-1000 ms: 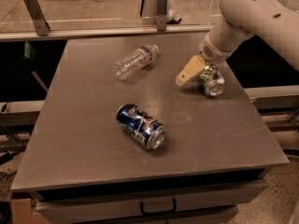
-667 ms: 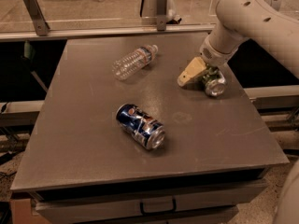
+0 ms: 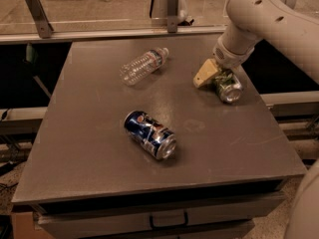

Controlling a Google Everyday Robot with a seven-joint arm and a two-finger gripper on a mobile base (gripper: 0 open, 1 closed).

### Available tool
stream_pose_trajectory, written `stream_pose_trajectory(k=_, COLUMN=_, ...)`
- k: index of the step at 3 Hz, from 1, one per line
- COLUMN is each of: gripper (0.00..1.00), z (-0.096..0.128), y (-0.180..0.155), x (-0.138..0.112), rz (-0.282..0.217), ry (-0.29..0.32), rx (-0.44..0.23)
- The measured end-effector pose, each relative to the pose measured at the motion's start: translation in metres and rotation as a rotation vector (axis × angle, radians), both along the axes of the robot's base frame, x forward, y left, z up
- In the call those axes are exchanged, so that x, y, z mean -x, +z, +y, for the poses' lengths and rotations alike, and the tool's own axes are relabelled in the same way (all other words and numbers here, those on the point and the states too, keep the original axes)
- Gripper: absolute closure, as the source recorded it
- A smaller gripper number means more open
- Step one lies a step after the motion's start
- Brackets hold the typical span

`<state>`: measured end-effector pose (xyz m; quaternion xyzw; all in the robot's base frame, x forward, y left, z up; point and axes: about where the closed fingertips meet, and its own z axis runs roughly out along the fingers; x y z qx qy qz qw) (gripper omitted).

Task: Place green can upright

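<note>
Green can (image 3: 228,86) is lying on its side near the far right edge of the table (image 3: 99,148), silver end facing the camera, so it hasn't been tipped up onto an end yet. My gripper (image 3: 215,78) is down right against its left side, I'd guess lined up for a grab, but I honestly can't tell if it's clamped on or loose. Well apart from it there's a blue can (image 3: 150,134) with a red and white logo, also on its side, and a clear plastic bottle (image 3: 143,65) further back. No lettering I can read on any of them.
</note>
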<state>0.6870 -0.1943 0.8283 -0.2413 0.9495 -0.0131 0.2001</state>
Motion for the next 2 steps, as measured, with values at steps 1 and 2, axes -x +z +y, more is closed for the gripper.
stream_pose_trajectory(k=1, gripper=0.64, z=0.011, y=0.014, x=0.002, rz=-0.022, ry=0.015, rx=-0.019)
stream_pose_trajectory(k=2, gripper=0.87, z=0.038, y=0.042, x=0.008, rz=-0.065, ry=0.106, rx=-0.095)
